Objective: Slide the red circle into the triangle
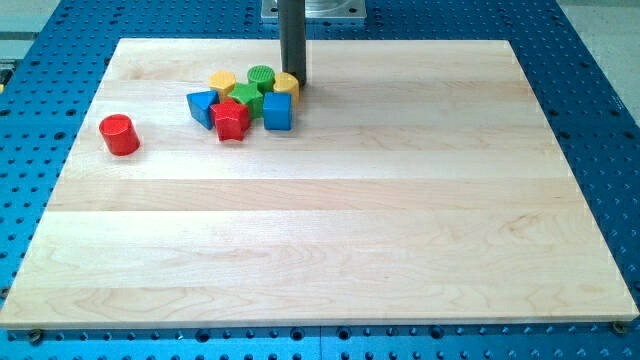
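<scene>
Sitting at the cluster's top-right edge, my tip (293,80) — bare rod tool, nothing clamped.
Red round cylinder block (119,134) lies far view-left; blue triangular block (203,106) sits between us.

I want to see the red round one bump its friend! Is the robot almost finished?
Not yet. Nothing looks done: the red circle block sits alone near the wooden board's left side, apart from the blue triangle block at the cluster's left edge. Right now my tip is at the cluster's far side, beside the yellow block. Still left: getting round behind the red circle and pushing it toward the view's right into the triangle.
</scene>
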`<act>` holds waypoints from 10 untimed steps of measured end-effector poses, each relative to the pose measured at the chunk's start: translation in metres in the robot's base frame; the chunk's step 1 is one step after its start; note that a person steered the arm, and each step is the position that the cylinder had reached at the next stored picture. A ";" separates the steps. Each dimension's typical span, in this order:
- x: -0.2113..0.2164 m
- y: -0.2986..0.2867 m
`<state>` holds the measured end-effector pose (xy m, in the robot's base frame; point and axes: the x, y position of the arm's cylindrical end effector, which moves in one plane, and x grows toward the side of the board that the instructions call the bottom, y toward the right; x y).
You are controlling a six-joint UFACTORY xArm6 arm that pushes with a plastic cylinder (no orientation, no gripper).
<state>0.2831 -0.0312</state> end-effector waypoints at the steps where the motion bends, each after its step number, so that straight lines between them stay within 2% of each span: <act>1: 0.000 -0.009; 2: 0.000 -0.010; 3: 0.006 0.033; 4: 0.087 0.069; 5: 0.164 0.010; 6: 0.169 -0.163; 7: 0.154 -0.248; 8: 0.143 -0.259; 10: 0.125 -0.203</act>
<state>0.4085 -0.2338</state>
